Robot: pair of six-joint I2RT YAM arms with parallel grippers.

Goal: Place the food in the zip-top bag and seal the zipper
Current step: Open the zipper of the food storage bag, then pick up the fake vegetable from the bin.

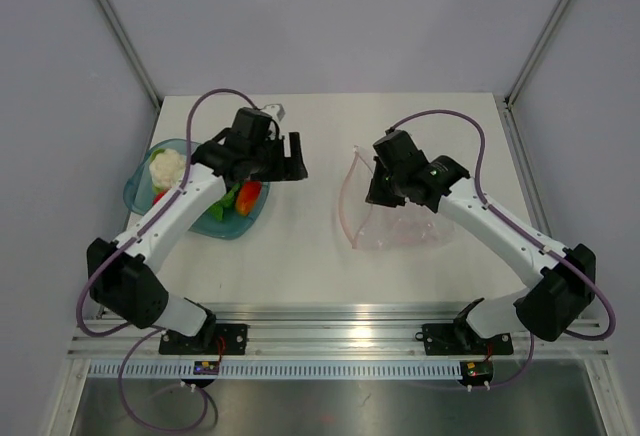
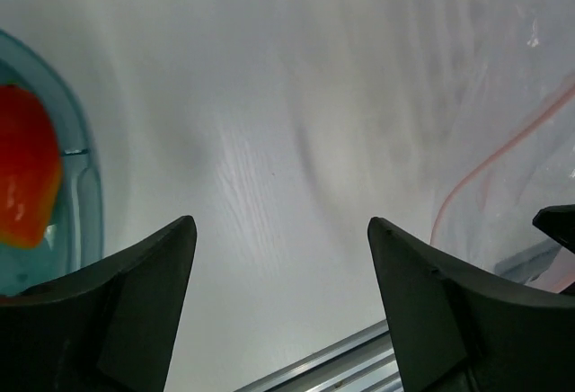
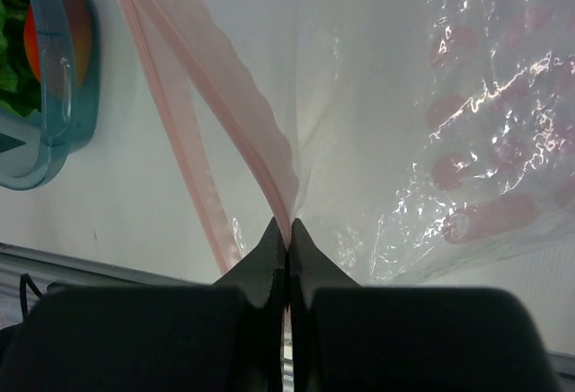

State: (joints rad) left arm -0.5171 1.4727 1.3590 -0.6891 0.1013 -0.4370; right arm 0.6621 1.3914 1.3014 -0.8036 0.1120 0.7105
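The clear zip-top bag [image 1: 400, 224] with pink dots lies right of centre, its mouth facing left. My right gripper [image 1: 378, 192] is shut on the bag's upper pink zipper strip [image 3: 243, 104] and holds that lip up, so the mouth gapes; the bag [image 3: 467, 140] spreads beyond my gripper [image 3: 288, 227]. The food sits in the teal bowl [image 1: 140, 194]: a whitish cauliflower piece [image 1: 167, 168], a red-orange piece [image 1: 249, 196] and green leaves [image 1: 222, 208]. My left gripper [image 1: 296, 156] is open and empty above bare table between bowl and bag [image 2: 281, 230]. The red-orange piece [image 2: 27, 176] shows at its left.
An aluminium rail [image 1: 340, 341] runs along the near table edge, by the arm bases. White walls and slanted frame posts [image 1: 120, 31] close the back and sides. The bowl [image 3: 63, 95] stands left of the bag mouth.
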